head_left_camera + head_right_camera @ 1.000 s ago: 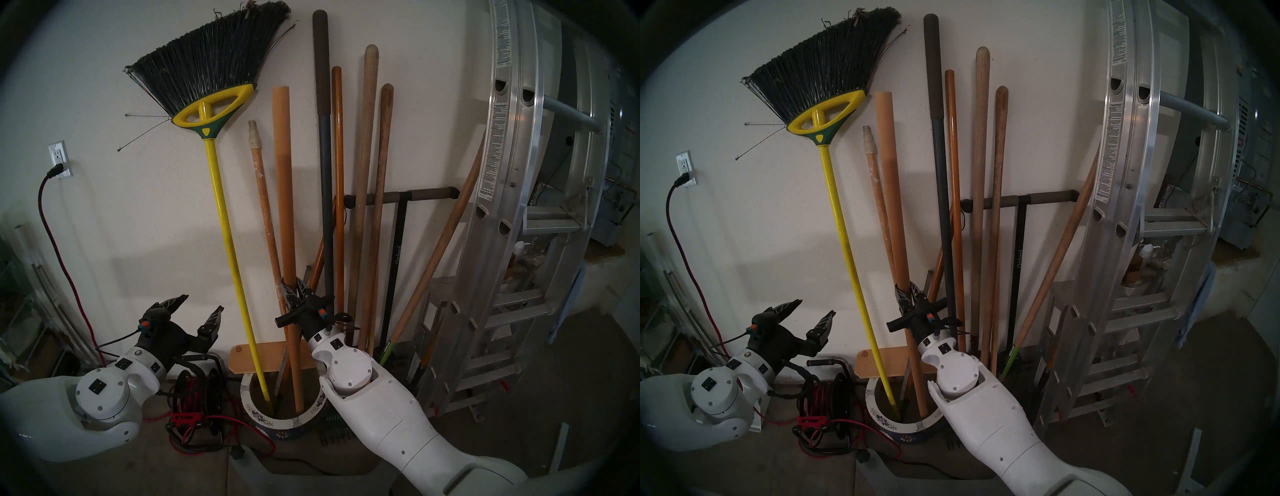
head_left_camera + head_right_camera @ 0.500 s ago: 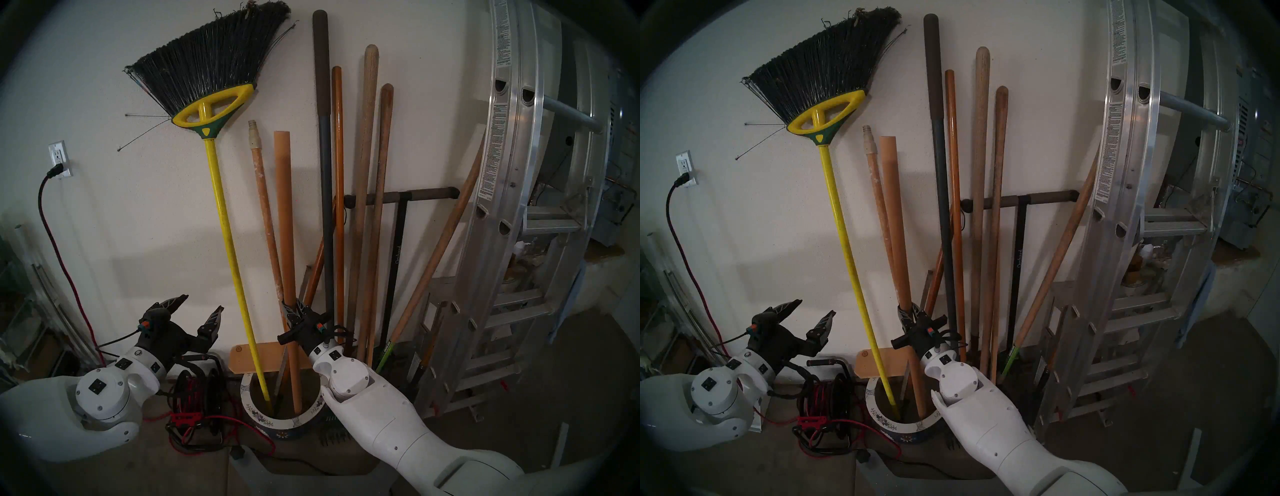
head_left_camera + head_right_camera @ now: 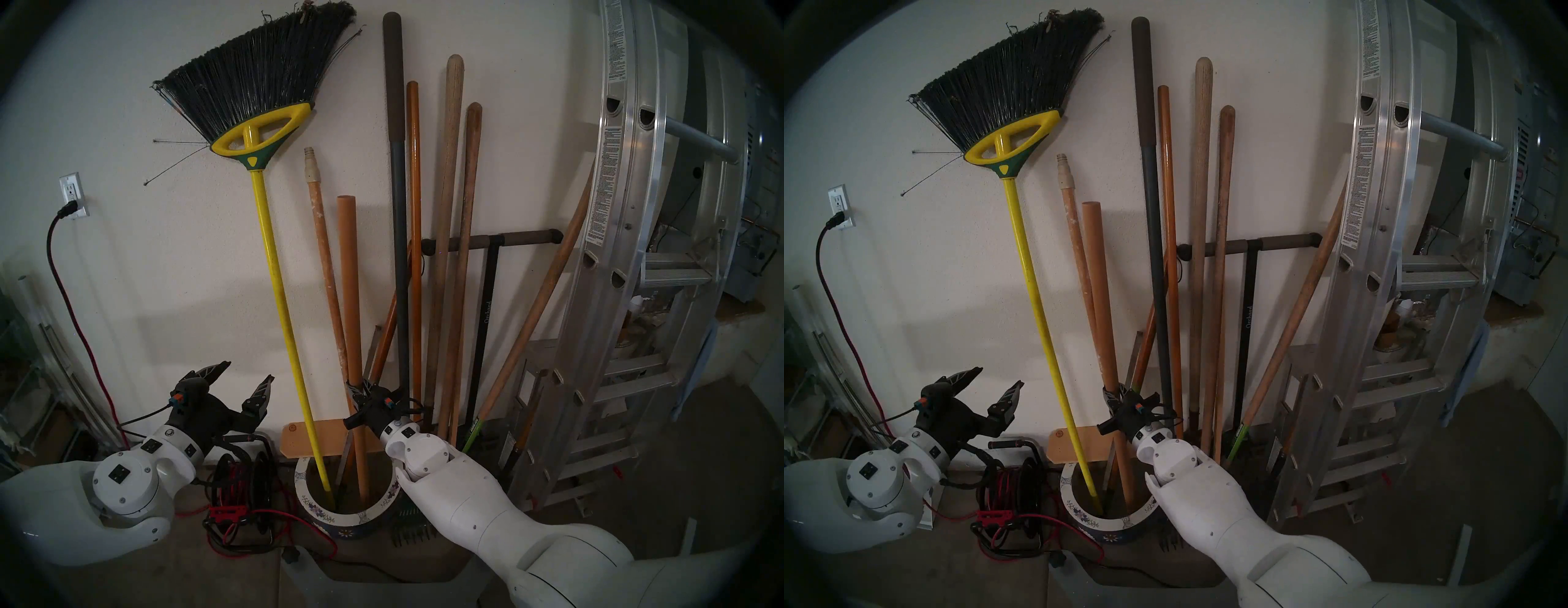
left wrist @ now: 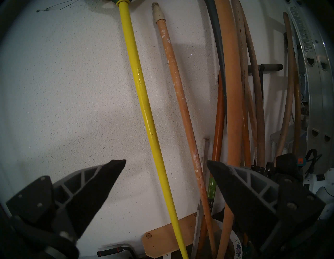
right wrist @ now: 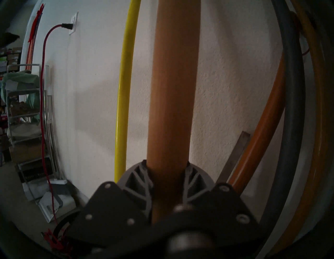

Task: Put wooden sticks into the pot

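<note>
Your plain stick (image 3: 351, 297) is a thick, stiff, flat-topped wooden dowel, standing nearly upright with its foot down inside the pot (image 3: 339, 516). The right tool (image 3: 359, 388) is clamped tight around it low on the shaft, just above the flowered rim. Judging by its look, it's rigid and fairly light, but smooth, and most of its length is above your grip, so expect it to want to tip; that low hold is fine for setting it down. The paint-speckled stick (image 3: 324, 263) with its cream threaded tip leans just beside it, foot hidden behind. The yellow broom (image 3: 278, 276) shares the pot. Your left tool (image 3: 244, 380) hangs wide open and empty, well off to the side.
</note>
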Available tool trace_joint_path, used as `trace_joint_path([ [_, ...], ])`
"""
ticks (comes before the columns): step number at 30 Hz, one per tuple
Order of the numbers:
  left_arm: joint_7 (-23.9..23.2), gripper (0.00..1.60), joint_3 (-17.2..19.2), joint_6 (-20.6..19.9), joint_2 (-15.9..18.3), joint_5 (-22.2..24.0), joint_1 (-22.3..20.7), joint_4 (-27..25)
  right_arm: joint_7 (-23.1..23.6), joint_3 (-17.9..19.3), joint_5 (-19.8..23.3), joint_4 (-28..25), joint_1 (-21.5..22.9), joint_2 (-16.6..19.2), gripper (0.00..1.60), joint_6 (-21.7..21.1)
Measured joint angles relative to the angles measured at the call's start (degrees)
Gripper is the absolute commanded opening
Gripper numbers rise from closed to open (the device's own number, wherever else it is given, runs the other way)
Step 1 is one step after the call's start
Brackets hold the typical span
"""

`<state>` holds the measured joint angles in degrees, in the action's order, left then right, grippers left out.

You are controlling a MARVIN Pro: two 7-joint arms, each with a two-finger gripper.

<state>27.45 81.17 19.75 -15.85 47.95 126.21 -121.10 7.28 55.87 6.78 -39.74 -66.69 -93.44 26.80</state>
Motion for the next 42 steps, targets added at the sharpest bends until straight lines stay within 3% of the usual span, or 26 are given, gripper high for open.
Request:
trace_joint_path([
  [20,0.00,1.60,0.00,0.00,0.00,0.00,0.00,0.00,2.55,0.97,0.19,12.40,6.79,-3.80,0.00,4.85],
  [42,0.00,1.60,0.00,0.00,0.00,0.00,0.00,0.00,3.80,1.90,0.55,18.04,9.57,-5.71,0.00,9.02],
])
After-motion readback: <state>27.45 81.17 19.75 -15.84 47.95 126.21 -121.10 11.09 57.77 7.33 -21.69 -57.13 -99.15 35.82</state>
